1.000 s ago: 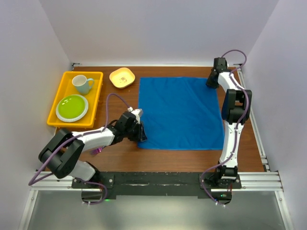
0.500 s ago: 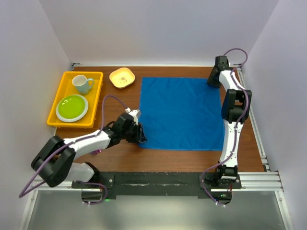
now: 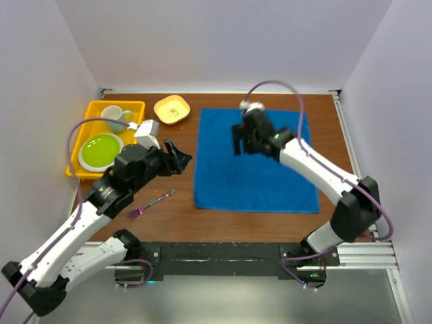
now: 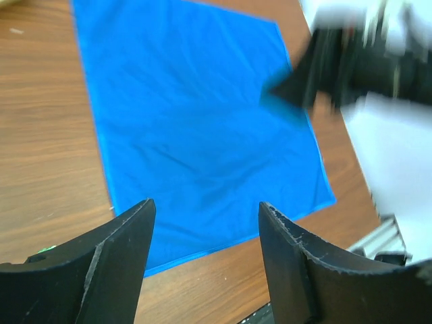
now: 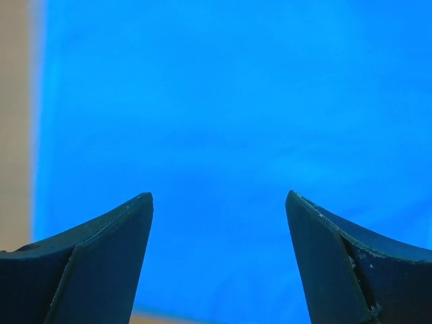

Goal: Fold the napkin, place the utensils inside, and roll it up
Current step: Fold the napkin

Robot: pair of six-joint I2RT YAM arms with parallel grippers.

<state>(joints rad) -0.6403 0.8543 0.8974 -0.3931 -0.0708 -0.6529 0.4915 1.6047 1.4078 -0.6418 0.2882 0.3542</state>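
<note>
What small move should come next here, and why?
Probably lower the right gripper to the purple-pink utensil left of the royal-blue cloth napkin and pinch it to place it on the cloth. The napkin lies flat and unfolded. The left gripper and the right one are open and empty, the right hovering over the cloth. The slim purple-pink metal utensil lies on the wooden table left of the napkin.

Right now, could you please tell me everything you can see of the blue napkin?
The napkin is a plain royal-blue soft cloth, roughly square, lying flat and unfolded on the wooden table, faintly creased. The open right gripper is above its far-left part, contact unclear. The utensil lies apart on the wood to its left.
</note>
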